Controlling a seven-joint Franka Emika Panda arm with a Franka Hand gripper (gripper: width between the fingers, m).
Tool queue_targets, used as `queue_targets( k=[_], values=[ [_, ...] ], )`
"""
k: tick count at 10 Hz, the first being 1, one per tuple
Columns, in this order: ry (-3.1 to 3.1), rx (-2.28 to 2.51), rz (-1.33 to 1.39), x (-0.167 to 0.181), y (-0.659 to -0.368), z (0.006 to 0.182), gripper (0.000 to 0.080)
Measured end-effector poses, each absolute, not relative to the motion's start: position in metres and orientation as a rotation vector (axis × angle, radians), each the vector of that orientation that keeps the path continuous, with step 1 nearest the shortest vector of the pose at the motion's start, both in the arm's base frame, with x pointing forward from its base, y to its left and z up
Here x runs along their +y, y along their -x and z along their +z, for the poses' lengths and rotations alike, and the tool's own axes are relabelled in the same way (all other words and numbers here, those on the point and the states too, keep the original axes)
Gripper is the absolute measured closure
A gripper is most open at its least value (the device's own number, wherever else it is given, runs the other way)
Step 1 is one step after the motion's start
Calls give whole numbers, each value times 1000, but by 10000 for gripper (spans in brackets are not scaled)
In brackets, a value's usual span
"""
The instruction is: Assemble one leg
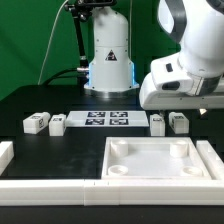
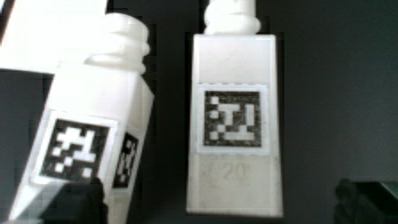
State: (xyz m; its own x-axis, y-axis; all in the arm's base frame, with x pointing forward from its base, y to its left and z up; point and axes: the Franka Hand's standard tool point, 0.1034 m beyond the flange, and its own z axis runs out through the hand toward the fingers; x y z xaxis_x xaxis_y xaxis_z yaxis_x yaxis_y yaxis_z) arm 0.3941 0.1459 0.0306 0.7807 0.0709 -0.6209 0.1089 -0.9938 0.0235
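Wrist view: gripper [image 2: 214, 204] spread, pinching nothing, above leg [image 2: 235, 110] and twin leg [image 2: 93, 130], just beside marker board [image 1: 107, 119], exterior view's right.

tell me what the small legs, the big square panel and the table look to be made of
Legs: likely white moulded plastic, smooth and slightly dull; crisp edges, stepped peg end, a printed paper-like tag stuck on.
Panel: seemingly the same white plastic; smooth, with moulded round sockets.
Table: black and matte, no glare; cloth or paint, cannot tell.
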Motion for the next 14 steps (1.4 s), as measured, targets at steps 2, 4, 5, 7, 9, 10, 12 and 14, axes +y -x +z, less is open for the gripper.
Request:
queue_targets(
  k=[2, 4, 5, 7, 9, 10, 12, 14],
  values=[
    [-2810, 153, -1211, 146, -389, 28, 150],
    [-2694, 161, -1410, 147, -386, 26, 150],
    [-2698, 160, -1411, 149, -390, 22, 150],
    [-2701, 168, -1406, 152, -390, 24, 150],
    [-2702, 182, -1404, 157, -389, 23, 150],
    [-2702, 185, -1404, 157, -388, 21, 150],
    [-2707, 185, -1399, 157, -384, 15, 150],
    [-2709, 185, -1397, 157, -381, 11, 150]
  ],
)
